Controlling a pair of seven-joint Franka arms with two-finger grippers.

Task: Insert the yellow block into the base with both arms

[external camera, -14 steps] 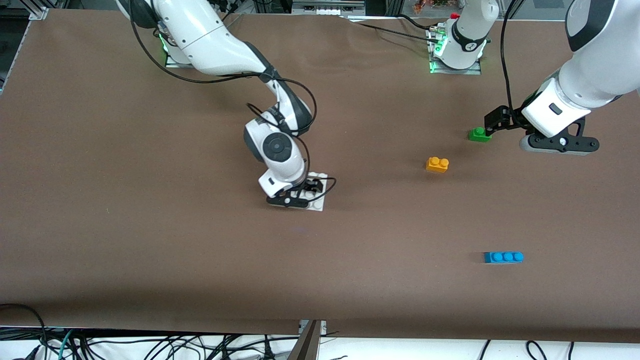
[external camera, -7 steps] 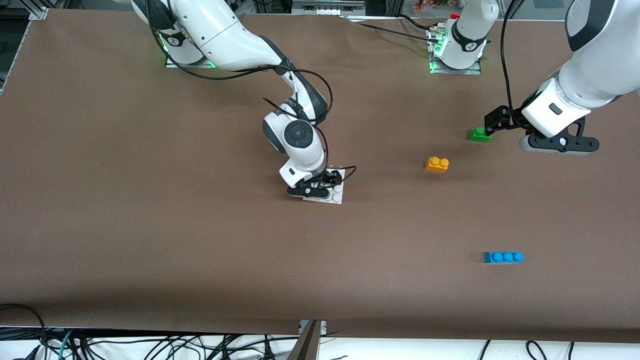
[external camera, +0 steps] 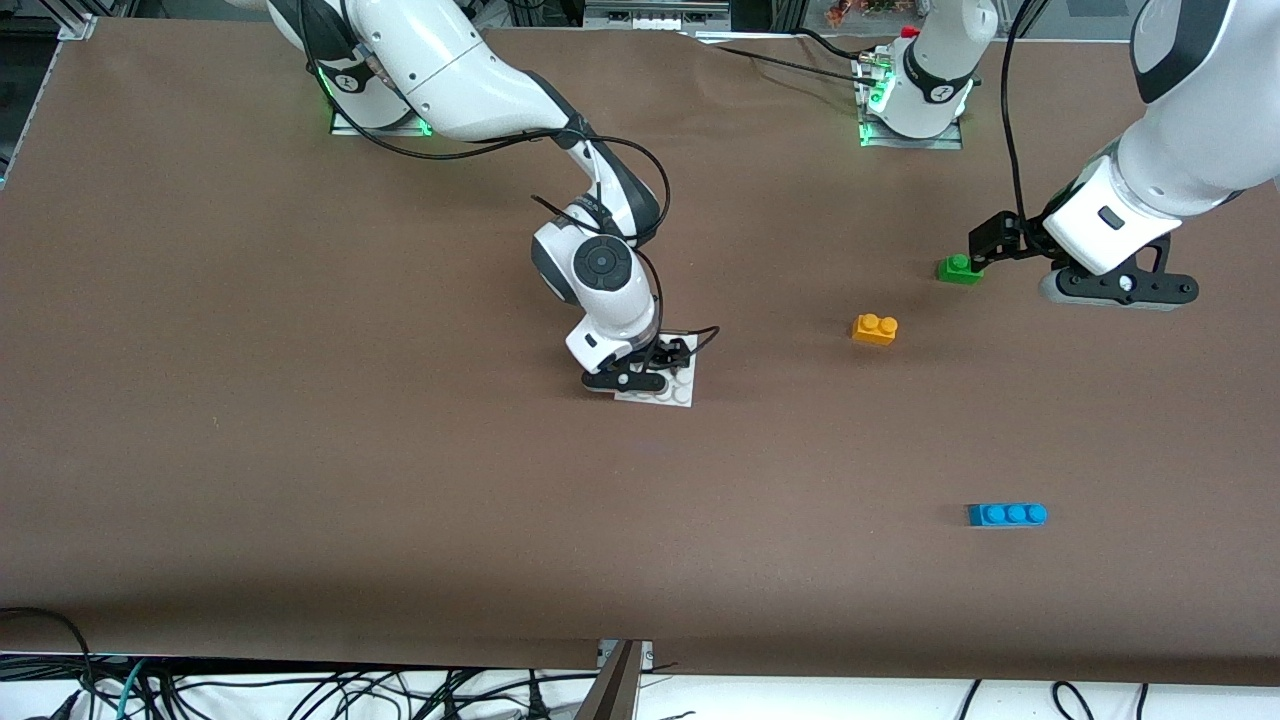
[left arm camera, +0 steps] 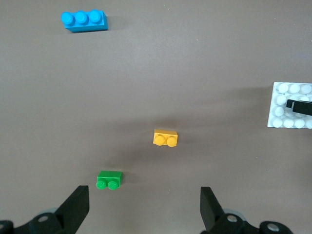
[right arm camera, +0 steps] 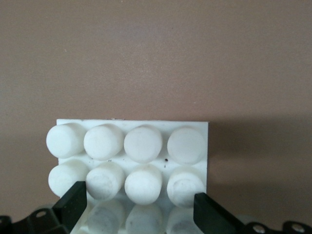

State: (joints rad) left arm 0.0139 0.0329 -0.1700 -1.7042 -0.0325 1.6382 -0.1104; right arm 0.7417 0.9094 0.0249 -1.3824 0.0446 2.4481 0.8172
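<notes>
Straddling base [external camera: 668, 388], right gripper [external camera: 660, 362]; yellow block [external camera: 875, 329] well apart.

The flat white studded plastic base plate [right arm camera: 131, 146] is seen lying on the brown table surface [right arm camera: 156, 53], and its edges are flanked by the right gripper's [right arm camera: 134, 207] two black fingers [right arm camera: 73, 202].

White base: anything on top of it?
No brick on the base. Only the right gripper is at it, jaws straddling its edge. The studs under the gripper are bare. The yellow block lies apart.
</notes>
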